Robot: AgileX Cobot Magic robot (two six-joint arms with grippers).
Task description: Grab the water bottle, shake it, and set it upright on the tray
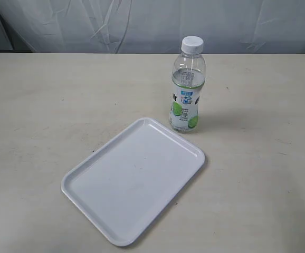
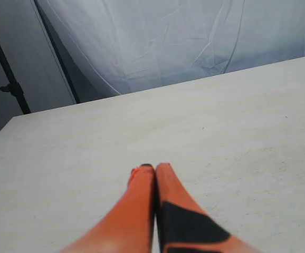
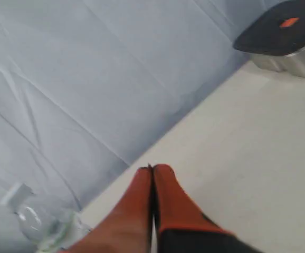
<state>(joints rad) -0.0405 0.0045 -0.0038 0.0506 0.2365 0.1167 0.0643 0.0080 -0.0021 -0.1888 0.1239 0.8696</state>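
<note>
The water bottle (image 1: 187,87) stands upright on the table, clear with a white cap and a green-and-blue label, just beyond the far right corner of the white tray (image 1: 95,174). The tray lies flat with nothing on it. Neither gripper shows in the exterior view. My left gripper (image 2: 154,167) is shut, its orange fingers pressed together over bare table, holding nothing. My right gripper (image 3: 152,168) is also shut with nothing in it; the water bottle (image 3: 39,221) appears blurred at the edge of its view, apart from the fingers.
A pale sheet hangs behind the table. A metal container with a dark lid (image 3: 287,37) stands on the table in the right wrist view. A dark stand pole (image 2: 10,87) rises beyond the table edge in the left wrist view.
</note>
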